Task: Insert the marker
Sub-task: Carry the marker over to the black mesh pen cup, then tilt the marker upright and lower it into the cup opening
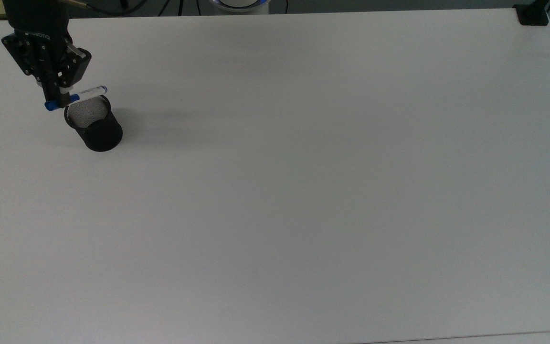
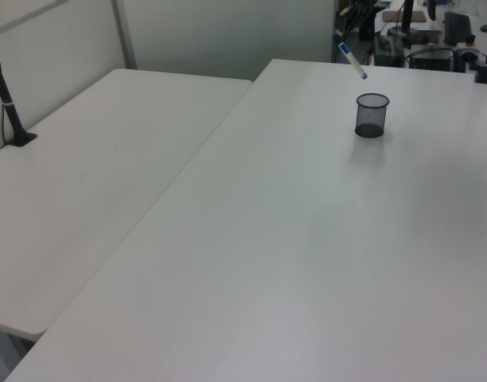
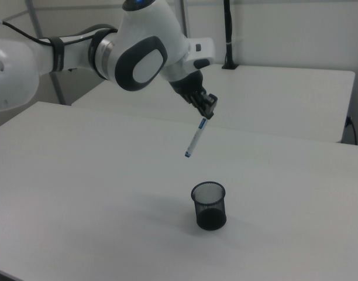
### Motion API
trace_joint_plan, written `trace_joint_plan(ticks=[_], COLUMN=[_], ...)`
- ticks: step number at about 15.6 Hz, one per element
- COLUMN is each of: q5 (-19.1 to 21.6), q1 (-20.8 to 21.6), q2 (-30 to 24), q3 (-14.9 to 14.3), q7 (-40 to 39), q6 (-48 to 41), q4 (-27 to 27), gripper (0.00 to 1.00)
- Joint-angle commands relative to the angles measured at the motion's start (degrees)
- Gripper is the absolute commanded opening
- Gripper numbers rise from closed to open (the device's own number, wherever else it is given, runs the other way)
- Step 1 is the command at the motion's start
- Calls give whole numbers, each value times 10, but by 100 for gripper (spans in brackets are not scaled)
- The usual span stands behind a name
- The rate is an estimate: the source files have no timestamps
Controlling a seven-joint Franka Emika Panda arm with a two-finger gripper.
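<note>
The gripper grips the marker by its blue-capped end, its jaws closed on the barrel just below the cap. In the right view the marker hangs clear in the air, tilted, its small blue tip lowest and pointing down toward the black mesh cup — a clear gap separates tip from rim, and the tip sits a little toward the right view's left of the cup's mouth. In the top view the marker lies across the picture just above the cup, its tip end near the rim's far side and its cap by the gripper. The cup stands upright on the white table, near the table's far left corner in the top view. In the left view the marker slants above the cup, well off the tabletop.
</note>
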Motion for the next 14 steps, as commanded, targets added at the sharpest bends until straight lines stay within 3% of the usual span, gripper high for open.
trace_joint_plan(ticks=[1, 9, 14], q5=[17, 17, 16], q1=[-14, -54, -57], q2=[-15, -20, -53], q3=[1, 1, 2], q7=[0, -48, -82], q6=[60, 107, 110], q4=[-33, -70, -133], gripper=[9, 10, 10])
